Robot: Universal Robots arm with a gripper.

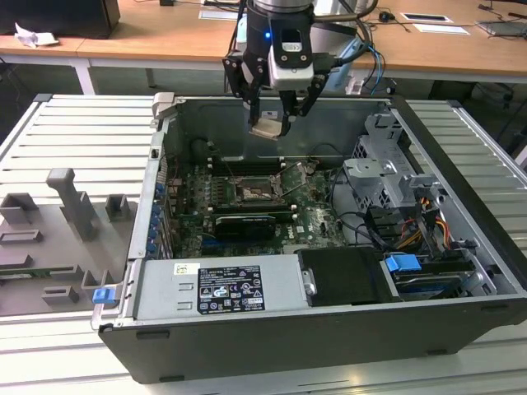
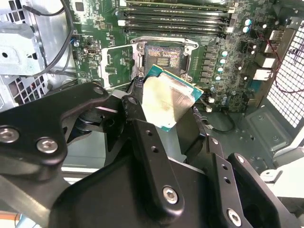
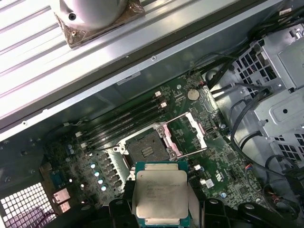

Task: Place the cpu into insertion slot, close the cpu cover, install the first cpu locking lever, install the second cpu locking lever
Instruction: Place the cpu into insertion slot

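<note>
My gripper [image 1: 270, 123] hangs above the open computer case, shut on the cpu [image 1: 268, 129], a small silvery square chip tilted between the fingers. Both wrist views show the cpu [image 2: 167, 100] [image 3: 160, 194] held by its edges, metal face toward the cameras. Below it on the motherboard lies the insertion slot [image 1: 258, 191] [image 2: 164, 57] [image 3: 145, 149], open and bare. The cpu cover [image 2: 116, 66] [image 3: 187, 133], a thin metal frame, stands swung up beside the slot. The cpu is well above the slot and touches nothing.
Memory sticks [image 2: 175, 19] run along one side of the slot. A power supply [image 1: 222, 288] fills the case's near side, with a drive cage [image 1: 387, 177] and cables at the exterior view's right. Grey fixtures [image 1: 70, 206] sit on the table at the left.
</note>
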